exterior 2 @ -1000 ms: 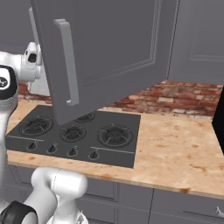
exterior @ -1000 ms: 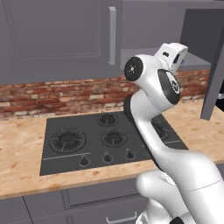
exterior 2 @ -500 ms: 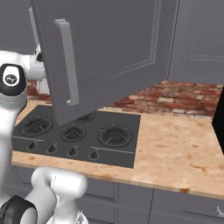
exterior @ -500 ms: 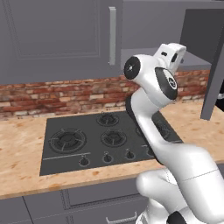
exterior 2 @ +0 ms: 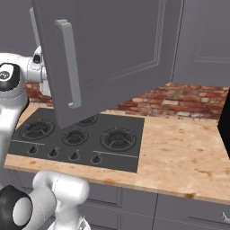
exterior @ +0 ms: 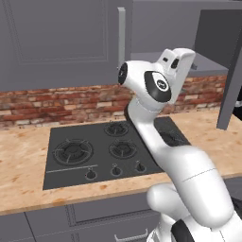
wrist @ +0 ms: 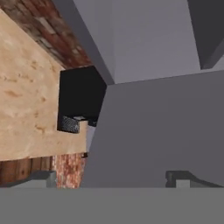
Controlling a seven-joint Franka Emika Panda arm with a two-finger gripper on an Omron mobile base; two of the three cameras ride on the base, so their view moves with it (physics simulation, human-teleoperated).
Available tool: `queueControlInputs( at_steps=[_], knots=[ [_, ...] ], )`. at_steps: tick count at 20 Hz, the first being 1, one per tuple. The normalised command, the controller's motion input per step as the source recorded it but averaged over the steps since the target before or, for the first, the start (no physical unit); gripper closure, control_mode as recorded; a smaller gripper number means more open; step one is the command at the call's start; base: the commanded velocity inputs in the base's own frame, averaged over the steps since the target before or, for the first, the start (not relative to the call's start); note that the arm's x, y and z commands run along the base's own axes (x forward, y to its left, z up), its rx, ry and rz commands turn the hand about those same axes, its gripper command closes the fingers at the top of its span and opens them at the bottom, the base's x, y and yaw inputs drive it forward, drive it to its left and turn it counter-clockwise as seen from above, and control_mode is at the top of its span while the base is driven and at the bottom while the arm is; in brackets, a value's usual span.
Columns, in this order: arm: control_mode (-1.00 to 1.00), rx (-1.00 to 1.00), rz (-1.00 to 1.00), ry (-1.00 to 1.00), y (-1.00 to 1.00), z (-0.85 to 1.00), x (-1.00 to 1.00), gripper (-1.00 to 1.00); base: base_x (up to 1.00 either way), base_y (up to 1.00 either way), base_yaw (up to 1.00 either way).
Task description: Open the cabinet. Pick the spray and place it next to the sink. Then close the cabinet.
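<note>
The cabinet (exterior: pixel 61 38) is dark grey; its left door is closed, with a silver bar handle (exterior: pixel 121 33). Its right door (exterior: pixel 227 61) is swung wide open; from the right base view this door (exterior 2: pixel 117 45) and its handle (exterior 2: pixel 69 67) hang in front of the arm. My hand (exterior: pixel 180 59) is raised to the level of the cabinet's bottom edge, just before the opening. My gripper (wrist: pixel 111 179) is open, with nothing between its fingertips (wrist: pixel 43 177), and faces the open door's grey inner side. The spray and the sink are out of view.
A black hob (exterior: pixel 113 146) lies in the wooden counter (exterior: pixel 21 165) under the arm, backed by a brick wall (exterior: pixel 56 101). Grey drawers (exterior: pixel 108 215) run below. A black box (wrist: pixel 81 100) stands on the counter to the right. The open door juts out over the counter.
The arm's elbow has risen and drawn slightly left, and the hand has lifted a little toward the cabinet opening. The jaws stay open and the door has not moved.
</note>
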Motion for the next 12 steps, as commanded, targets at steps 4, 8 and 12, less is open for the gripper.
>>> queueControlInputs(
  at_steps=[4,8,12],
  knots=[
    [-1.0,-0.05,-0.23,0.0,0.01,0.0,0.0,-1.0,0.0,0.0,0.0],
    [-1.0,-0.03,-0.23,0.0,0.0,0.0,0.0,-1.0,0.0,0.0,0.0],
    [-1.0,0.0,-0.24,0.03,0.0,0.0,-0.19,-1.0,0.0,0.0,0.0]
  ],
)
